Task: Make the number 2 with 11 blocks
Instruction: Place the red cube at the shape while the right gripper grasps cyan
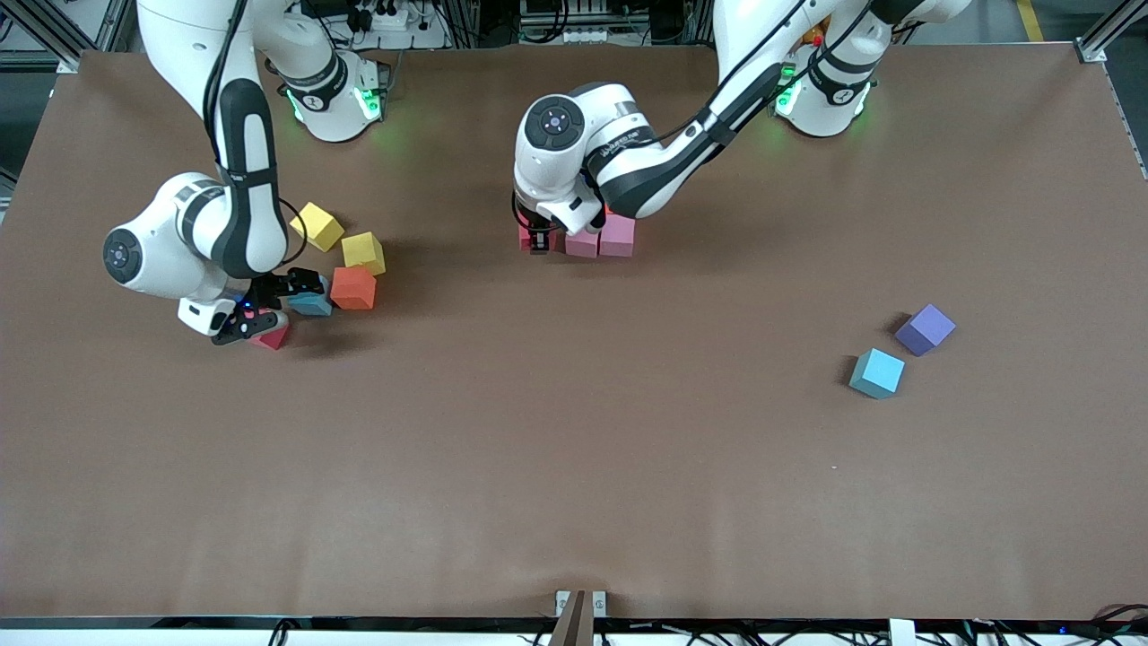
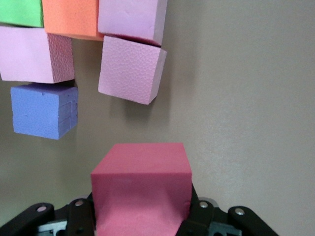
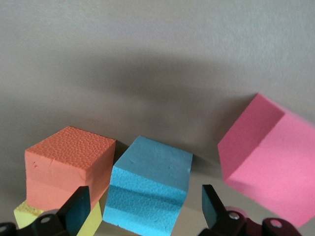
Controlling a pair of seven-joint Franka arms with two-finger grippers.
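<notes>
a red block [image 2: 141, 189] is pinched by the left gripper [image 1: 539, 240], beside the pink blocks [image 1: 601, 239] mid-table. the right gripper [image 1: 269, 309] is spread around a light blue block [image 3: 147, 189], next to an orange block [image 1: 353, 287].

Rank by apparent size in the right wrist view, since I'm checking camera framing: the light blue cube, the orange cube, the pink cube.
1. pink cube, partly cropped, looks biggest
2. light blue cube and orange cube, about alike

Nearness to the camera may explain the difference.
</notes>
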